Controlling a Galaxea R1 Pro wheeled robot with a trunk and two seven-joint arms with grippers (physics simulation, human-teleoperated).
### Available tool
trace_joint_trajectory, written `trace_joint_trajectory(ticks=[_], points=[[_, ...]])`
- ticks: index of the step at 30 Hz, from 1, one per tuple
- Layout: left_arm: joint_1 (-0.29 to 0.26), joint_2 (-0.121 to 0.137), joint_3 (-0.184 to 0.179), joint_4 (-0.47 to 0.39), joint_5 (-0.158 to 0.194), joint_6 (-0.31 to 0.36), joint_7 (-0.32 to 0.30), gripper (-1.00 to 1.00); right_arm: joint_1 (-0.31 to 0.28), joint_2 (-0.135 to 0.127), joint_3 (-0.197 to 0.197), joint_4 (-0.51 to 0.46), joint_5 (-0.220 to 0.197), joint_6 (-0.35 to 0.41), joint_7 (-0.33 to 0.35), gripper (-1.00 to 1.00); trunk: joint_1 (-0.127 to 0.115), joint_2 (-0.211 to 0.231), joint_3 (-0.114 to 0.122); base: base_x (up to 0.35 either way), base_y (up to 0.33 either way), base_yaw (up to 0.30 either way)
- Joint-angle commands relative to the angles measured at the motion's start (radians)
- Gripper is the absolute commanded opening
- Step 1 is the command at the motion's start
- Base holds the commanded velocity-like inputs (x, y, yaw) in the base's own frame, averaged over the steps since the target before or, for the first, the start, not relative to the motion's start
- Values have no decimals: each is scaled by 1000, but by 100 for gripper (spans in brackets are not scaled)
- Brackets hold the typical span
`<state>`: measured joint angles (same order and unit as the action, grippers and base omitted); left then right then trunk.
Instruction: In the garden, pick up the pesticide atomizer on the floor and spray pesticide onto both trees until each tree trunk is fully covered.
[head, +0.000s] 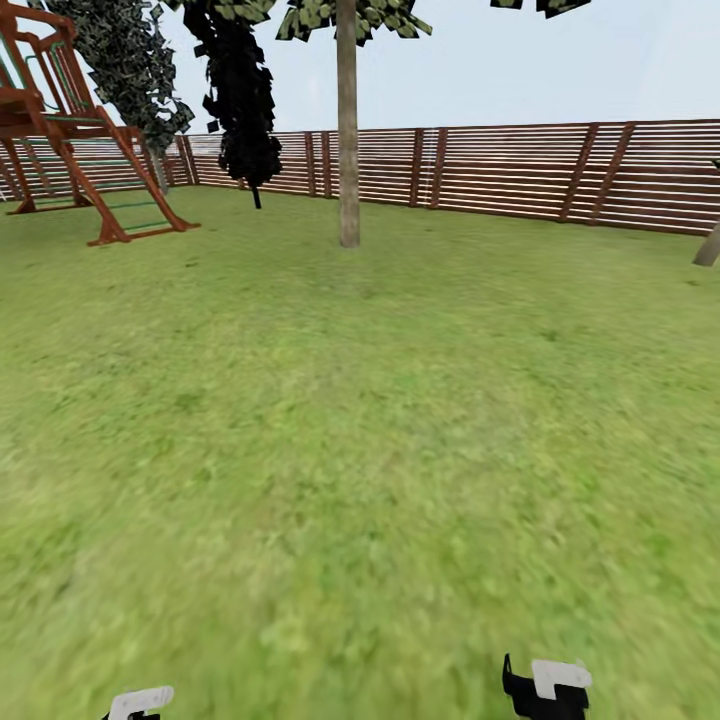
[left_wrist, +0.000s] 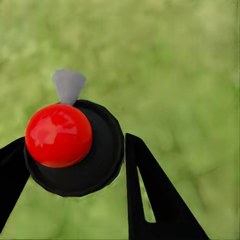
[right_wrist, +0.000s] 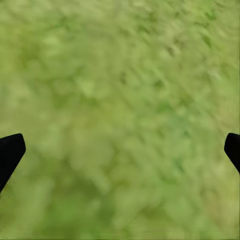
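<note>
A wide lawn (head: 360, 450) of green grass with yellowish patches is stretching away to a reddish-brown fence (head: 520, 170) of horizontal slats, which is running across the far side and turning a corner at the left. A red-brown wooden play frame (head: 70, 130) with a green-runged ladder is standing on the grass before that corner. Two dark, near-black conifers (head: 240, 90) are rising near the fence. A pale, hazy blue sky (head: 600, 60) is showing above, and even daylight is lying over everything.
</note>
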<state>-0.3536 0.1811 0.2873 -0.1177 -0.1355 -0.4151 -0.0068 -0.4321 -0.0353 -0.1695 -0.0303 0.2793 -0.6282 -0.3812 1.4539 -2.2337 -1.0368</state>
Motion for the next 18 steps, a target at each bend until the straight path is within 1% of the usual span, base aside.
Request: trace_joint_trajectory(ticks=[1, 18], points=[[-1, 0, 9, 1, -10, -4, -1, -100, -1, -1, -7, 1, 11, -2, -4, 100, 0, 0, -1, 338, 0, 0], [-1, 0, 9, 1, -10, -4, -1, -100, -1, -1, -7, 1, 11, -2, -4, 100, 0, 0, -1, 338, 0, 0]])
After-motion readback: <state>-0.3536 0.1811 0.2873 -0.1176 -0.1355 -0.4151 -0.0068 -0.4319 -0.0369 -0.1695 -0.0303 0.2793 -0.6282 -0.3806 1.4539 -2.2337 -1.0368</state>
